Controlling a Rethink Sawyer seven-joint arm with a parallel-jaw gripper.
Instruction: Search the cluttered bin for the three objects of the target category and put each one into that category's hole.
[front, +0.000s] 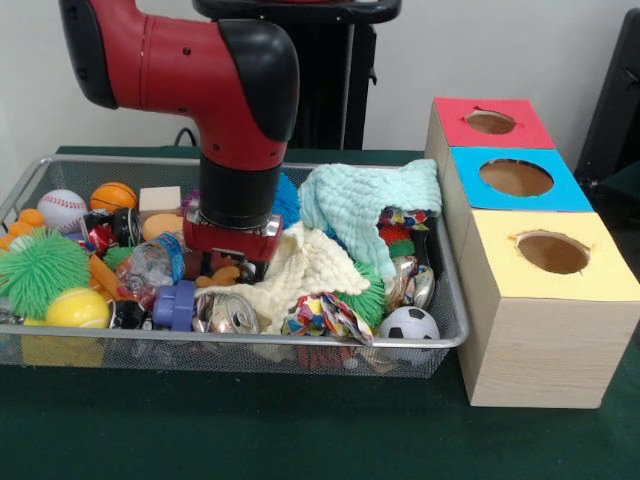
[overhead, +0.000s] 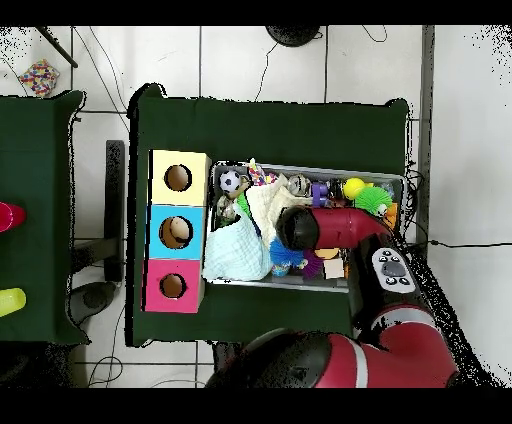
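Across the desk in the front view, the hand (front: 232, 262) is pushed down among the clutter at the middle of the wire-mesh bin (front: 300, 340), presumably probing for a soft toy; whether it is open or holds anything I cannot tell, and a brownish plush scrap shows at its base. From overhead, the red-surround hole (overhead: 172, 286) lies at eight o'clock of the bin (overhead: 390, 178), beside the rumpled mint cloth (overhead: 235, 255).
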